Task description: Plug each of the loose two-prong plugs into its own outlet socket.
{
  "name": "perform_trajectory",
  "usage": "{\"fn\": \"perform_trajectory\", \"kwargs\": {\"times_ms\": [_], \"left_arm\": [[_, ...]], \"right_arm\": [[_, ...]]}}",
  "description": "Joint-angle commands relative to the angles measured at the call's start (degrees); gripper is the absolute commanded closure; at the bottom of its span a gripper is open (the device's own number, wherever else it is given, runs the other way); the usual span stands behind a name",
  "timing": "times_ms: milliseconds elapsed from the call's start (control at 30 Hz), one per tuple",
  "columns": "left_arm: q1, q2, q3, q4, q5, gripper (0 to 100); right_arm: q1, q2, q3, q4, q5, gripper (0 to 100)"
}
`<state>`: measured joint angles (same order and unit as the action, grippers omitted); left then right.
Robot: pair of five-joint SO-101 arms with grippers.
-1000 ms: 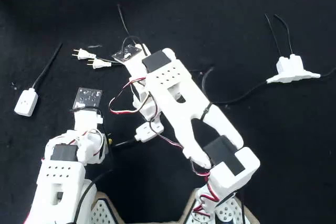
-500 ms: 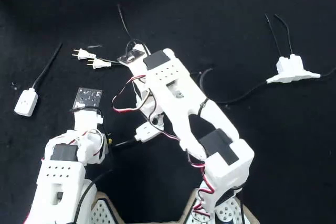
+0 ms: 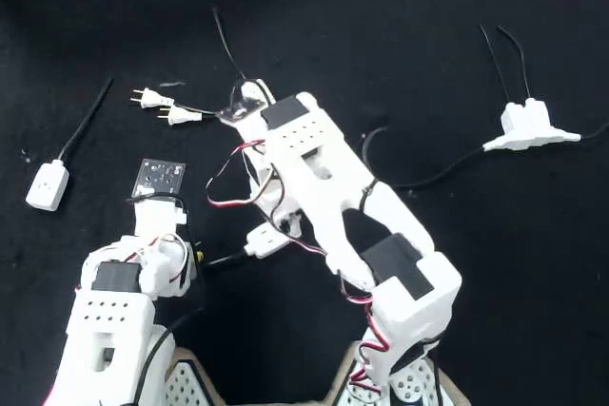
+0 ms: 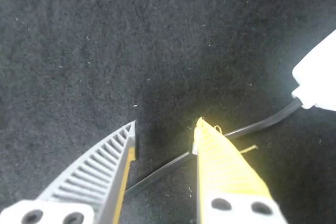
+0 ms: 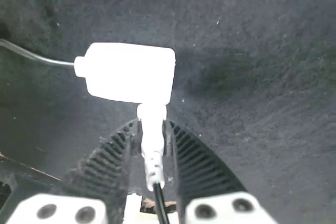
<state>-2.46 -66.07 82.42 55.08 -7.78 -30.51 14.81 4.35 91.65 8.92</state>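
My right gripper (image 5: 152,124) is shut on a white two-prong plug (image 5: 152,148) with a black cord. The plug's front end meets a white outlet socket (image 5: 128,72), and its prongs are hidden. From above, this right gripper (image 3: 243,102) sits at the table's middle. Two loose white plugs (image 3: 150,98) (image 3: 181,116) lie to the back left of it. My left gripper (image 4: 165,129) is open low over the cloth, with a black cord (image 4: 252,127) running between its fingertips. That cord leads to a white socket block (image 4: 320,80).
A white socket (image 3: 48,184) on a black cord lies at the far left. Another white socket (image 3: 268,238) rests under the right arm's forearm. A white adapter (image 3: 528,125) with cords sits at the right. The left gripper (image 3: 157,176) is near the front left.
The right arm's elbow has swung left and its gripper has nudged slightly toward the front right. The left arm has stayed put.
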Motion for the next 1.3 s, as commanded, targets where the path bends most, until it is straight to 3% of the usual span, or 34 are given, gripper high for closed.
{"fn": "perform_trajectory", "kwargs": {"times_ms": [0, 300, 600, 1267], "left_arm": [[0.7, 0.3, -0.7, -0.8, 0.1, 81], [0.5, 0.3, -0.7, -0.8, 0.1, 81], [0.5, 0.2, -0.7, -0.8, 0.1, 81], [0.5, 0.0, -0.6, -0.8, 0.1, 81]], "right_arm": [[0.9, -3.8, 1.3, -2.2, 0.2, 98.8], [1.1, -5.0, -1.4, -3.1, -0.3, 98.8], [1.0, -4.5, -9.4, 6.0, -1.8, 98.8], [0.9, 3.0, -7.8, 0.2, -1.8, 98.8]]}}
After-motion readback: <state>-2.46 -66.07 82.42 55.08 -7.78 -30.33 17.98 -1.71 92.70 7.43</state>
